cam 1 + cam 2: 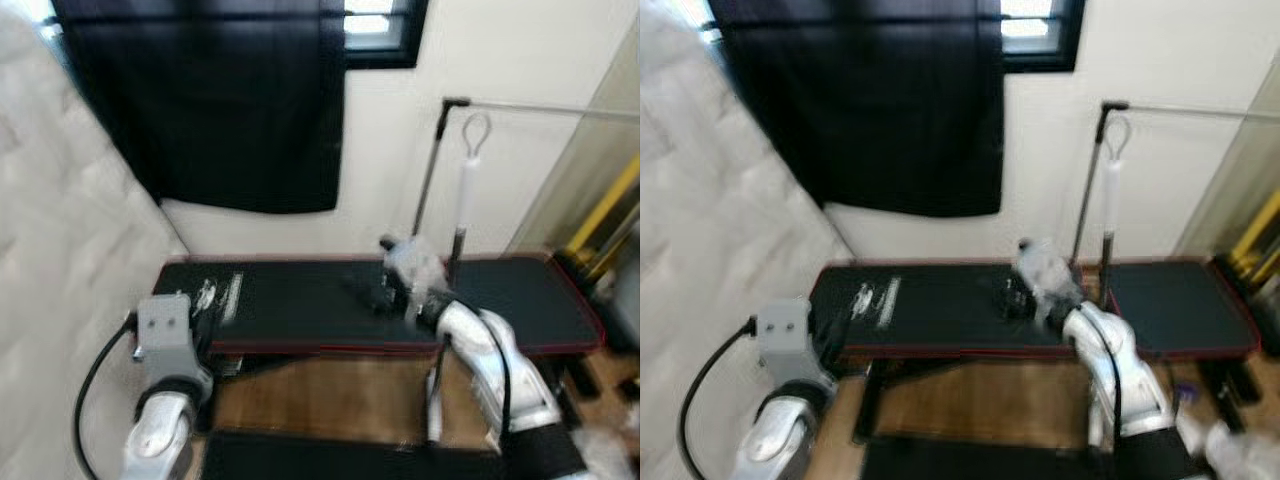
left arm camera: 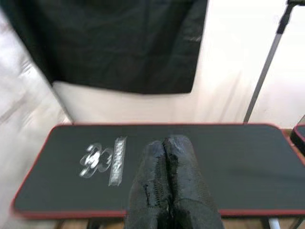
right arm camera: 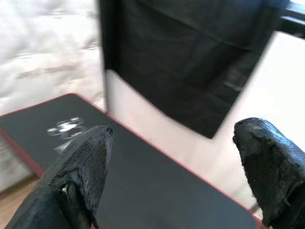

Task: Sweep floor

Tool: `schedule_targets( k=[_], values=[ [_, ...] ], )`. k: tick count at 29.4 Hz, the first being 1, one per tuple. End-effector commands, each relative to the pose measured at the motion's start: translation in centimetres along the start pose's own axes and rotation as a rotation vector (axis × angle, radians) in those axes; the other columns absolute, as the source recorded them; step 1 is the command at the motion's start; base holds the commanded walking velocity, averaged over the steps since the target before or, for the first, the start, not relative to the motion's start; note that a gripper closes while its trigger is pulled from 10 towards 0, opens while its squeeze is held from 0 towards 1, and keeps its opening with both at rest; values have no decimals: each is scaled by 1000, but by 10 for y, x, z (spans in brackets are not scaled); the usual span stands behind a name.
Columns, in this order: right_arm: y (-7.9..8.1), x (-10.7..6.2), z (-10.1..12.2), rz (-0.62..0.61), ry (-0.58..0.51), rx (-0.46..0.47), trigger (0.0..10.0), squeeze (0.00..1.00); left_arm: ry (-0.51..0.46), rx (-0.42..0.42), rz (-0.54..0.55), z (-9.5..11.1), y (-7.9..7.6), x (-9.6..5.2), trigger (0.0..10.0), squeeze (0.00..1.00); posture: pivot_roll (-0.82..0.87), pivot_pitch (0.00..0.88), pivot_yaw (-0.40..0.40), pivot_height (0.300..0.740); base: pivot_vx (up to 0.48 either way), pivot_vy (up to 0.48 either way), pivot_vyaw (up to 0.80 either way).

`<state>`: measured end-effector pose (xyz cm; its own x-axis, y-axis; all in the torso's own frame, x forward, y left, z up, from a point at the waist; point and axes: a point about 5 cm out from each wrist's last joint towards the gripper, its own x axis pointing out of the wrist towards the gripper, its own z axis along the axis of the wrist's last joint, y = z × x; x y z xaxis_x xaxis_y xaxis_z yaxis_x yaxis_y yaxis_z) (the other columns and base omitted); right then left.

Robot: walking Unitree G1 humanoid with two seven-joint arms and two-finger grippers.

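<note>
A broom handle (image 1: 466, 195), white with a hanging loop at its top, stands upright at the right part of a black bench (image 1: 300, 305). My right gripper (image 3: 176, 176) is held above the bench, just left of the handle and apart from it. It is open, with nothing between its black fingers (image 3: 83, 167). In the eye views it is a blurred shape (image 1: 398, 283). My left arm (image 1: 165, 335) is at the bench's left end, and the left gripper (image 2: 166, 145) points over the bench top, shut and empty. The broom's head is not seen.
The red-edged bench spans the view on a wooden floor (image 1: 330, 395). A white mattress (image 1: 60, 260) leans on the left. A black curtain (image 1: 220, 100) hangs on the wall. A thin metal rack pole (image 1: 430, 170) stands by the broom. Yellow poles (image 1: 605, 215) are at the far right. A dark mat (image 1: 330, 455) lies nearest me.
</note>
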<state>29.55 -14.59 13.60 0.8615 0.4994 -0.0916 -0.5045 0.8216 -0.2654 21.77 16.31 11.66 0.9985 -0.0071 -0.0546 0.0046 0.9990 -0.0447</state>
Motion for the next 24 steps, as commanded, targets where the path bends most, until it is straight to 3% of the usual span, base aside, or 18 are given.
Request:
schedule_targets(
  k=[1, 14, 16, 18, 20, 22, 24],
  values=[
    [-3, -2, 3, -22, -16, 22, 10000, 0, 23, -9, -39, -3, -4, -1, 10000, 0, -101, 0, -37, 740, 345, 0, 0],
    [-21, 0, 33, -135, -144, 57, 10000, 0, 31, 2, -84, -1, -6, -1, 10000, 0, -94, 0, -32, 740, 335, 0, 0],
    [-17, -1, 49, -80, -217, 150, 10000, 0, 28, -4, -142, 1, -12, -1, 10000, 0, -94, 0, -26, 740, 0, 0, -800],
    [-12, -2, 61, -30, -265, 181, 10000, 0, 27, -2, -164, 2, -14, -1, 10000, 0, -96, 0, -24, 740, 0, 0, -800],
    [-12, -2, 61, -30, -265, 181, 10000, 0, 27, -2, -164, 2, -14, -1, 10000, 0, -96, 0, -24, 740, 0, 0, -800],
    [1, -6, 80, 96, -334, 174, 10000, 0, 23, 4, -187, 4, -17, -1, 10000, 0, -96, 0, -22, 740, 0, 0, -788],
    [7, -8, 83, 134, -337, 158, 10000, 0, 23, 8, -194, 5, -17, -1, 10000, 0, -97, 0, -22, 740, 0, 0, -788]
  ],
)
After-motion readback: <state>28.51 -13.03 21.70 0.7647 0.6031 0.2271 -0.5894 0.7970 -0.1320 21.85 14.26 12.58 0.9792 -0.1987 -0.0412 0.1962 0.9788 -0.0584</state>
